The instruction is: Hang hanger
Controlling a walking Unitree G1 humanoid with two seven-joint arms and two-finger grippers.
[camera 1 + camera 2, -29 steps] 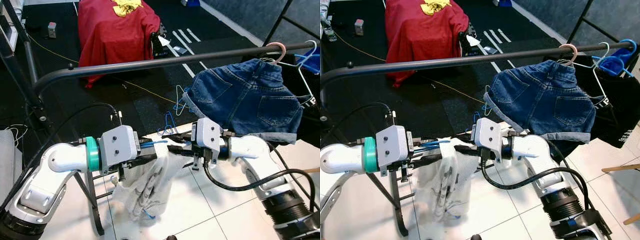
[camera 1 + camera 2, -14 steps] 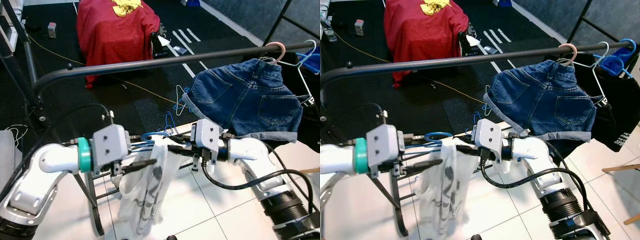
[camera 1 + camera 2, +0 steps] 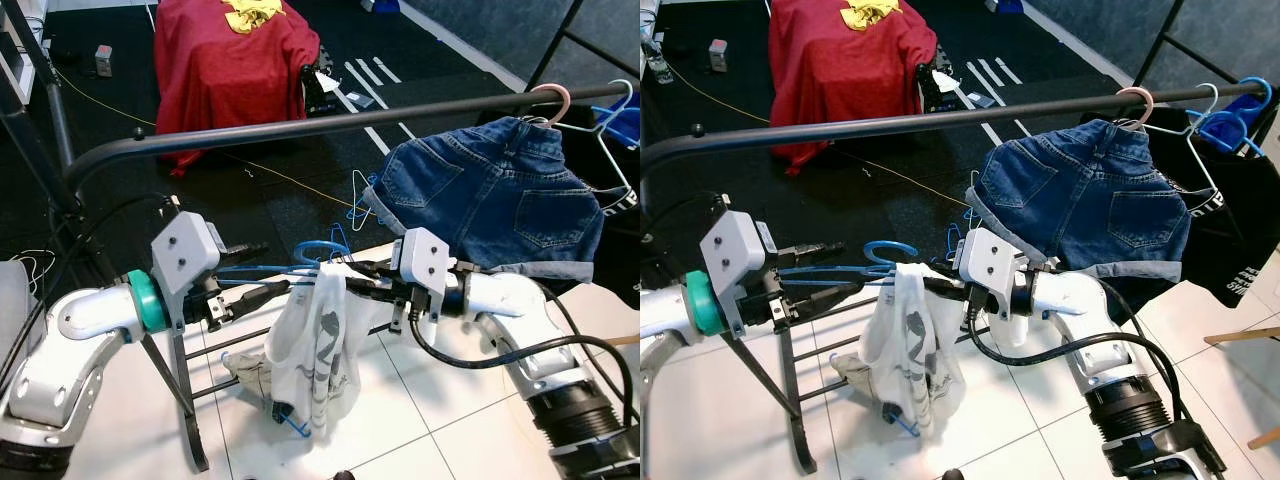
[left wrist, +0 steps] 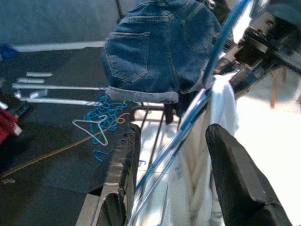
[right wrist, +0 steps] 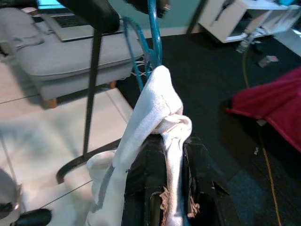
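A blue wire hanger (image 3: 318,250) carries a white printed garment (image 3: 320,350) that droops from it, below the black rail (image 3: 300,128). My left gripper (image 3: 258,272) sits at the hanger's left end, open, and the blue wire (image 4: 207,94) runs between its fingers (image 4: 240,183), close to one of them. My right gripper (image 3: 362,280) is at the hanger's right shoulder, shut on the white garment (image 5: 150,103), which is bunched between its fingers (image 5: 141,188). The hanger's hook curls up between the two grippers, lower than the rail.
Denim shorts (image 3: 495,195) hang at the rail's right end beside other hangers and dark clothes (image 3: 1230,240). A red cloth (image 3: 235,60) covers something on the dark carpet behind. Loose hangers (image 3: 355,195) lie on the floor. A black stand leg (image 3: 185,400) rises under my left arm.
My left gripper has drawn back to the left, tilting upward. The hanger's hook has come up, and the white garment is still bunched in my right gripper.
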